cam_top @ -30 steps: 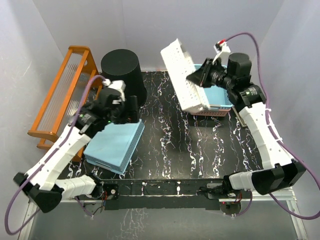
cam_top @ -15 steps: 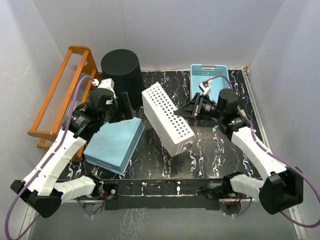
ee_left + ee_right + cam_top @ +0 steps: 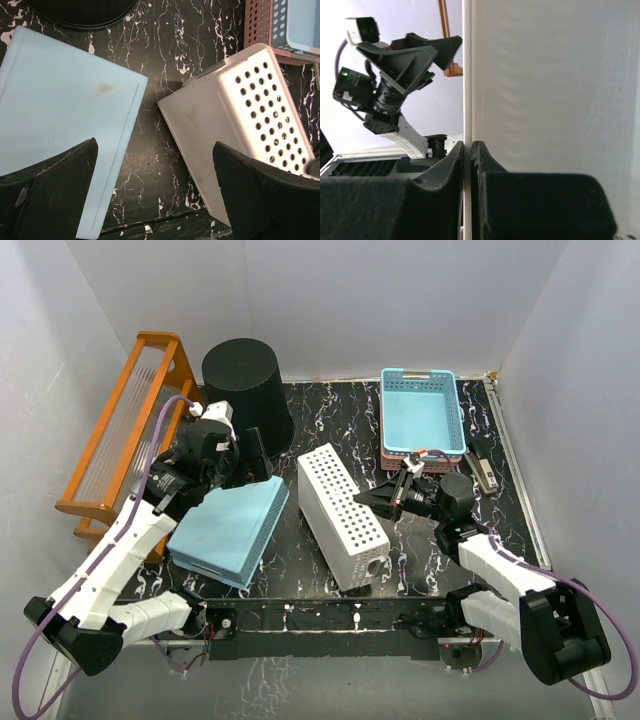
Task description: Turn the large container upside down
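Your right gripper [image 3: 468,145] is pinched tight on the wall of the white basket [image 3: 340,515], which lies on its side nearest you; I'd release it before anything else. Just left of the white basket, your left gripper [image 3: 155,150] hangs wide and empty over the overturned blue basket [image 3: 230,525]. The black bin [image 3: 245,385] stands far-left of the white basket, apparently closed end up, with the orange rack [image 3: 125,430] crowding its other side.

table [image 3: 322,430] – black marbled | black bin [image 3: 246,380] back left | white basket [image 3: 340,515] centre, on its side | blue basket [image 3: 228,528] front left – overturned | pink basket [image 3: 392,460] back right
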`<state>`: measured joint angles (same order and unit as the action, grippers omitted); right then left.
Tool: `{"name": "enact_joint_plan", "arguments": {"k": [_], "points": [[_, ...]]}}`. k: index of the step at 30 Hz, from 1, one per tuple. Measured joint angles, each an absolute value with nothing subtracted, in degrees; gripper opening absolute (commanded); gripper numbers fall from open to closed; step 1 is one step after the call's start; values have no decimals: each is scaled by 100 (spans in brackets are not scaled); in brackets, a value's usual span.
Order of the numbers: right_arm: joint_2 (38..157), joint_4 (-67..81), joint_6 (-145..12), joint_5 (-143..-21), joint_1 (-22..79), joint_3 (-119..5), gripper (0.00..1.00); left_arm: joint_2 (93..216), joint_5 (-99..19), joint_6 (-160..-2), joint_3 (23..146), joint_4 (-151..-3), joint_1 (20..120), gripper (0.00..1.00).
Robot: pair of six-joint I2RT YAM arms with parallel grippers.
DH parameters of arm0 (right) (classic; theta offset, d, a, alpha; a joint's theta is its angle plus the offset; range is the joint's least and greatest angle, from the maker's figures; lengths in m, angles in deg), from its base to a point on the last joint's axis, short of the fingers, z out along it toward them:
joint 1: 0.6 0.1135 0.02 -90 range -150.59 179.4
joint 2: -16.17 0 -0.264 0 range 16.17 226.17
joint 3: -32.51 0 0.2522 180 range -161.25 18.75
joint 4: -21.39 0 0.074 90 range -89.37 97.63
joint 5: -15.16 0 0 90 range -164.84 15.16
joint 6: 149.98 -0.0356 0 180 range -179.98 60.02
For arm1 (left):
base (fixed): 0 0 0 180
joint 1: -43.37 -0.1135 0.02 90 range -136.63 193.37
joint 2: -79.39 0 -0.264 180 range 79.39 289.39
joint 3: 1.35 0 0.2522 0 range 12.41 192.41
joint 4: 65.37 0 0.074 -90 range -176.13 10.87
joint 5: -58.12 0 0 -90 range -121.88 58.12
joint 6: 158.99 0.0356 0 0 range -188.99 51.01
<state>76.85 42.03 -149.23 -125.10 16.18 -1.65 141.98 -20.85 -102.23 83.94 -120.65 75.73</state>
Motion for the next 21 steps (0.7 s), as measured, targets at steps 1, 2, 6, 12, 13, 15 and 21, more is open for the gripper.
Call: {"name": "enact_joint_plan", "arguments": {"k": [1,2,6,12,13,15,21], "points": [[7593,4189,-14930,-12477,1587,-165,0,14189,-2101,-10227,8361,-12050,7573,99],[7480,4181,-14927,-12420,1537,-130,0,14187,-2118,-10227,8344,-12052,7573,99],[7080,3962,-14831,-12298,1290,303,17,14187,-2164,-10227,8311,-12032,7573,99],[6826,3118,-14409,-12020,1008,469,48,14193,-2186,-10212,8311,-12030,7573,99],[6824,2869,-14252,-11952,1008,462,56,14195,-2197,-10207,8311,-12030,7573,99],[6833,2207,-13859,-11771,1004,421,68,14211,-2225,-10203,8311,-12023,7573,99],[7438,168,-12359,-11135,999,-740,77,14329,-2341,-10177,8298,-11943,7573,99]]}}
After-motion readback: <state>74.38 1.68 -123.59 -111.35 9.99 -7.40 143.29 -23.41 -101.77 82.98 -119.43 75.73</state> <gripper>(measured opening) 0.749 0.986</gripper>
